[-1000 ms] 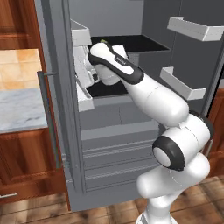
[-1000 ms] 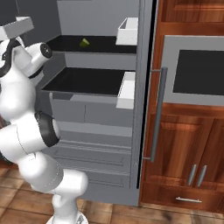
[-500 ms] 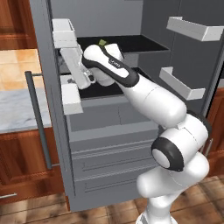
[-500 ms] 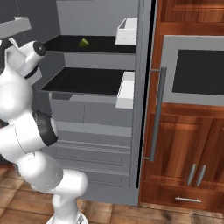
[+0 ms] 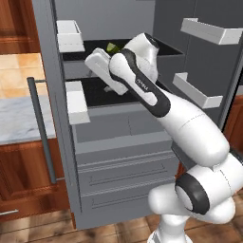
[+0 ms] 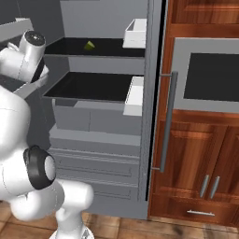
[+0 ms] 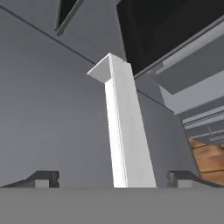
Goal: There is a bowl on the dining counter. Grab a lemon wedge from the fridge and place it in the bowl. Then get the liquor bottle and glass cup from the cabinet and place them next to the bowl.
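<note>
**A:** Lemon wedge (image 6: pixel 89 45), where is it sitting relative to your pincer?

**B:** It is lying on the upper fridge shelf (image 6: pixel 107 48), deeper in the fridge than my pincer (image 7: pixel 113 178) and well apart from it. In the left base view I am catching nearly all of it (image 5: pixel 112 47) just past my wrist.

**A:** And the pincer itself?

**B:** The jaws are standing wide apart and holding nothing. In the hand view the two tips are sitting far out to either side, with a white door bin (image 7: pixel 124 131) running up between them. I am not touching the bin as far as I can tell.

**A:** Why is the hand pointing that way?

**B:** My guess: the fridge door (image 5: pixel 52 114) is swung open on my left side, and the hand is facing its inner wall because it has no grip there now. The handle (image 5: pixel 42 128) is sitting on the outer face.

**A:** What is the next move asking for?

**B:** I am judging that I need to turn the hand toward the upper shelf and reach in over the lower shelf (image 6: pixel 91 86), keeping the jaws wide for the wedge.
</note>
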Robot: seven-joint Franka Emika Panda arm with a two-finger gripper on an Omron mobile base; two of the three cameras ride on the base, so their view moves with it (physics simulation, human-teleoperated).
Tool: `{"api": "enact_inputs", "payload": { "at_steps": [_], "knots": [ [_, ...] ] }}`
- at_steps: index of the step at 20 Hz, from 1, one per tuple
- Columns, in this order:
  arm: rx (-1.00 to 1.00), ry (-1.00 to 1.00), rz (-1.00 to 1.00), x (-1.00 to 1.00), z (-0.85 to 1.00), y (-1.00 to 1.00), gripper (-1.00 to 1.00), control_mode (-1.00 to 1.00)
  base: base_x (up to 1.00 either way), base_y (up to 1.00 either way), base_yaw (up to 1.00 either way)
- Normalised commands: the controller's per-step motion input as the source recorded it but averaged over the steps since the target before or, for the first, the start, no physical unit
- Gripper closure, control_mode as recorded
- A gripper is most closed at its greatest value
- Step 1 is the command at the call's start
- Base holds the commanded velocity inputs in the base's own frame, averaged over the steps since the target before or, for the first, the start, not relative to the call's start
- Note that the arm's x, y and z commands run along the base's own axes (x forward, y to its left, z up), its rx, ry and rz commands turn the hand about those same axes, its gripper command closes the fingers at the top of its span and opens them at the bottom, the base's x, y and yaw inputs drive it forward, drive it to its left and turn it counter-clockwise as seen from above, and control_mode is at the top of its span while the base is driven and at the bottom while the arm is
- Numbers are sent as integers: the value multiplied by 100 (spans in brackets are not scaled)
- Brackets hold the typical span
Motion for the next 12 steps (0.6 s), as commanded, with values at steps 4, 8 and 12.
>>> {"api": "enact_inputs", "payload": {
  "at_steps": [4,8,12],
  "knots": [
    [-38,-13,-5,-54,2,-100,-100,-100,0,0,0],
    [-36,-10,-3,-57,-1,-99,-100,-100,0,0,0],
    [-32,-6,0,-59,-7,-98,-100,-100,0,0,0]
  ]
}}
